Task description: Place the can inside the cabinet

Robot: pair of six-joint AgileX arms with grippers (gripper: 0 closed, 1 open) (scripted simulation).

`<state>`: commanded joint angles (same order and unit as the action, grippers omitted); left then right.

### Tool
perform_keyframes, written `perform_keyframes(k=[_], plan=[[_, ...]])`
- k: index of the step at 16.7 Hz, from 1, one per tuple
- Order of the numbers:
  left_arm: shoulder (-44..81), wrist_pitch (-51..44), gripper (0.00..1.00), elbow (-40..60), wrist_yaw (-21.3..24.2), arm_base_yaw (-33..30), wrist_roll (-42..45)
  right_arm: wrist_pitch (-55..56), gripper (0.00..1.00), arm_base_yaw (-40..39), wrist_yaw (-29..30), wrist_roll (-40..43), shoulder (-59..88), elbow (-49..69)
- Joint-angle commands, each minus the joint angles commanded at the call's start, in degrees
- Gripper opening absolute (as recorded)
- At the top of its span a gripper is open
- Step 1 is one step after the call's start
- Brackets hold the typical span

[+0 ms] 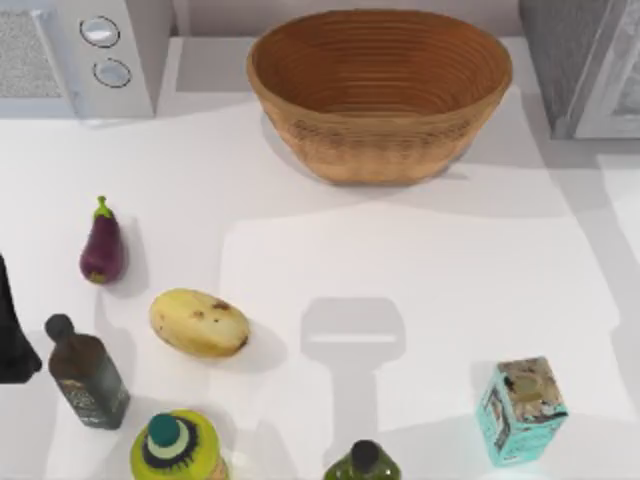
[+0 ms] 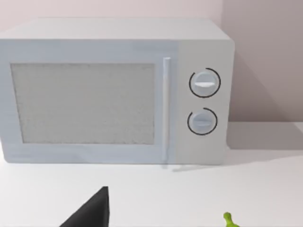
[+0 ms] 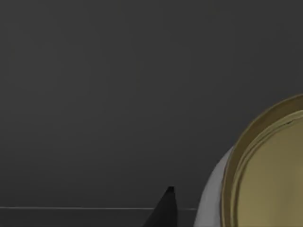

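Top view: the cabinet (image 1: 585,65) is seen at two o'clock on the counter (image 1: 420,270).

Left wrist view: the left arm is parked facing the microwave (image 2: 113,92).

Right wrist view: the can (image 3: 265,175) is seen close beside a finger tip (image 3: 165,208), before a dark grey surface. Placement inside is judged to be under way; whether the fingers grip the can cannot be told. A release is called for next.

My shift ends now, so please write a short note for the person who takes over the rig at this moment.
Left tool: idle at the left edge of the table, facing the microwave.
Right tool: close beside the can; grip unclear.
Can: in front of a dark grey wall, probably inside the cabinet.
Done: can seems delivered.
Left: confirm release, pull right arm out.
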<state>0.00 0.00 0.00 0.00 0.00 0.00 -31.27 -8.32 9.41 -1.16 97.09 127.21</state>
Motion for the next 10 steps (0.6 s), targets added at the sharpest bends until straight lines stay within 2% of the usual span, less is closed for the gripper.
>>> perform_keyframes(k=[5,10], plan=[[0.0,0.0,1.0,0.0,0.0,0.0,0.0,-5.17,0.0,1.77,-1.54,0.05,15.19,22.41],[0.0,0.0,1.0,0.0,0.0,0.0,0.0,-7.71,0.0,2.75,-2.39,0.08,22.55,31.21]])
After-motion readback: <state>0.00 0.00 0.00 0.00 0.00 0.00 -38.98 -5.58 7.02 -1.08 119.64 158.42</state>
